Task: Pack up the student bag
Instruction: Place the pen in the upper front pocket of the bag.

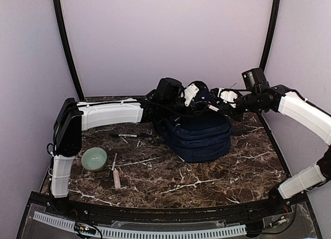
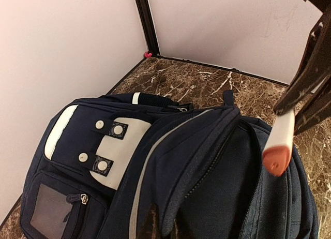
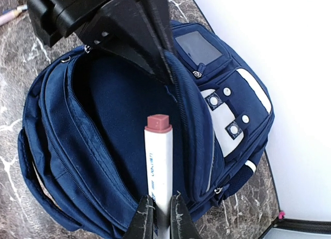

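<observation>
The navy student bag [image 1: 199,137] lies on the marble table with its main compartment unzipped. My left gripper [image 2: 166,221] is shut on the edge of the opening's flap and holds it up. In the right wrist view its dark fingers [image 3: 155,47] pinch that same rim. My right gripper [image 3: 161,213] is shut on a white marker [image 3: 158,161] with a reddish cap. The marker points into the open compartment, cap first. From the left wrist view the marker [image 2: 280,140] hangs over the opening below the right gripper's fingers [image 2: 305,89].
A pale green bowl [image 1: 94,159] sits at the left of the table. Loose pens lie near it [image 1: 116,178] and beside the bag [image 1: 126,136]. Walls close in behind the bag, and a small pink object [image 2: 148,55] lies in the back corner.
</observation>
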You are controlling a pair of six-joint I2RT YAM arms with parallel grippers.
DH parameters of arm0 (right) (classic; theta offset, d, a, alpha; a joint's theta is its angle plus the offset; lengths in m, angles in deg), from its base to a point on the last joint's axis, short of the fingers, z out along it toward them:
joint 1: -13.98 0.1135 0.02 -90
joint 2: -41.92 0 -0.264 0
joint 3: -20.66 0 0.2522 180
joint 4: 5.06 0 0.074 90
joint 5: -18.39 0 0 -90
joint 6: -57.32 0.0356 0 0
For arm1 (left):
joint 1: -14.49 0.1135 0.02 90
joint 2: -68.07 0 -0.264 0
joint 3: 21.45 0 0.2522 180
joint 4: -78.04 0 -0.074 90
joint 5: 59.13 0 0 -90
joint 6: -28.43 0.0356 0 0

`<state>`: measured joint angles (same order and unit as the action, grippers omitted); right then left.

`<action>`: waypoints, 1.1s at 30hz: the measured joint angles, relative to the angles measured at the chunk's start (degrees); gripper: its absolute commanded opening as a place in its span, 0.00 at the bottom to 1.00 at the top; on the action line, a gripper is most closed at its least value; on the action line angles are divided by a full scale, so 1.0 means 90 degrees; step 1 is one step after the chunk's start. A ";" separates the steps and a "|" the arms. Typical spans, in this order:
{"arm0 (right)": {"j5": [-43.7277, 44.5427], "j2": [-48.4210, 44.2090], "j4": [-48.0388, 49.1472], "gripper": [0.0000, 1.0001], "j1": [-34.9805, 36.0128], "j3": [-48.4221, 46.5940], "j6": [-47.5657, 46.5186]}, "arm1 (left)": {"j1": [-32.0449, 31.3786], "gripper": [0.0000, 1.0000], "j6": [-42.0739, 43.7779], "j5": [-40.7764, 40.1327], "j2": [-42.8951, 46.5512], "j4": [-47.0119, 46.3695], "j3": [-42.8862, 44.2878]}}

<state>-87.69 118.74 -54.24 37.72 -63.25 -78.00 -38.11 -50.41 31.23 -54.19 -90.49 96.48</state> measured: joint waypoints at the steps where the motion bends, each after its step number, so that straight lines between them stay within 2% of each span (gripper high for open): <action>1: 0.0075 0.0012 0.0092 0.02 0.0058 0.0061 -0.0075 | 0.0000 0.00 -0.0039 0.0019 0.0000 0.0010 0.0000; 16: 0.0753 0.0437 0.1460 0.03 0.0376 0.1168 -0.1112 | 0.0253 0.00 -0.1095 0.0629 0.0000 -0.0221 -0.0007; 22: 0.0928 0.0743 0.2188 0.03 0.0469 0.1231 -0.1292 | 0.0291 0.00 -0.1331 0.0906 0.0000 -0.0323 -0.0044; 24: 0.0979 0.0860 0.2494 0.08 0.0539 0.1231 -0.1292 | 0.0291 0.00 -0.1389 0.0974 0.0000 -0.0359 -0.0046; 29: 0.1345 0.0959 0.3237 0.29 0.0758 0.1299 -0.1212 | 0.0318 0.00 -0.1455 0.1010 0.0000 -0.0393 -0.0046; 33: 0.1795 0.0930 0.3609 0.32 0.0809 0.1367 -0.0988 | 0.0321 0.00 -0.1455 0.1003 0.0000 -0.0403 -0.0046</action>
<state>-71.54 127.11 -21.76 45.00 -50.94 -86.89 -35.23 -63.51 40.26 -54.19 -94.11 96.06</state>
